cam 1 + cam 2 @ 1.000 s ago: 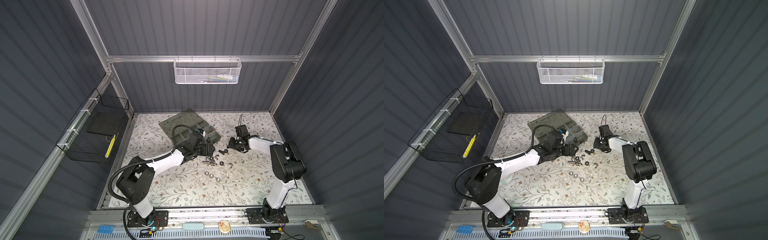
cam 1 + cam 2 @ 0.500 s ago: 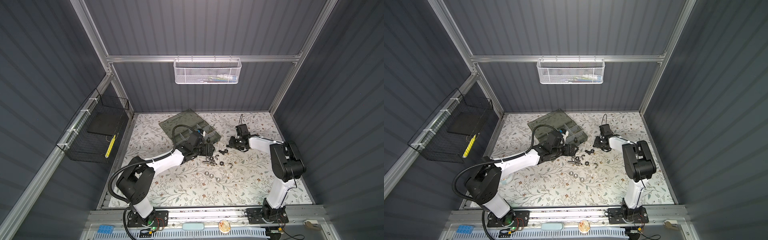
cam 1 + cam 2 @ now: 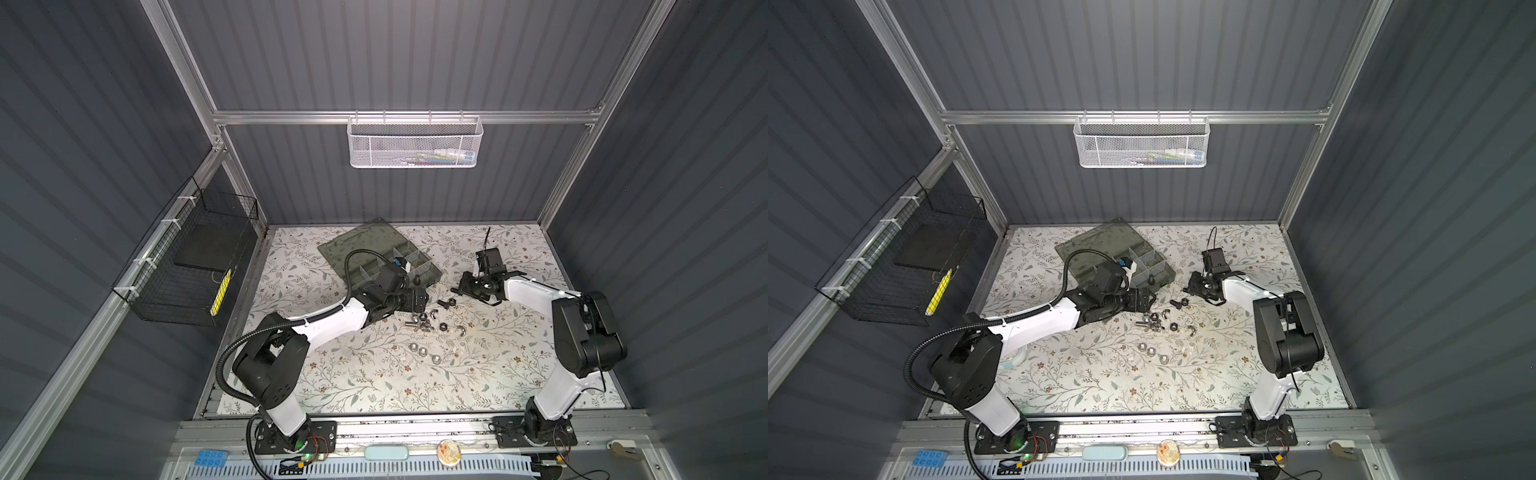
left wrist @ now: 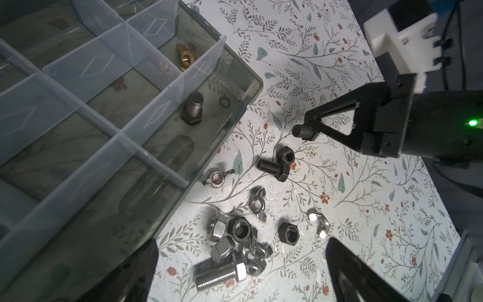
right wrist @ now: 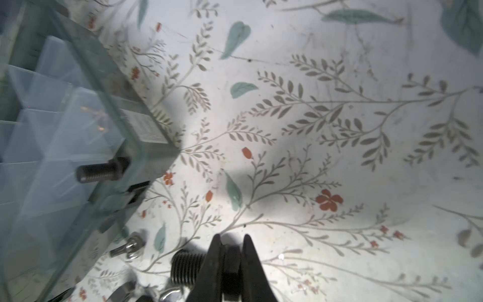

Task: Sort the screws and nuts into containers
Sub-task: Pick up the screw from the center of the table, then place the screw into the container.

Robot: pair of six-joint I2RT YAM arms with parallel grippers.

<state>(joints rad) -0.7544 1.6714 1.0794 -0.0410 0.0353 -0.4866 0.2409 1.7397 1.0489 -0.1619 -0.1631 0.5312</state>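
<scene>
Right gripper (image 5: pixel 230 243): clamped on black screw (image 5: pixel 187 266) at its head, likely for transfer to containers (image 4: pixel 154 115). Left gripper (image 4: pixel 243 241): spread wide, empty, facing loose nuts (image 4: pixel 240 230).

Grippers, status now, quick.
Left gripper: open, holding nothing.
Right gripper: shut on a small black fastener; screw or nut unclear.

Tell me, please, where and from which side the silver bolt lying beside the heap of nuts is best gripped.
Grip the silver bolt by its threaded shank, probably from straight above, with the jaws astride it. It lies flat on the table, its shank jutting free of the heap, while its hex head is crowded by the nuts, leaving little room there.
</scene>
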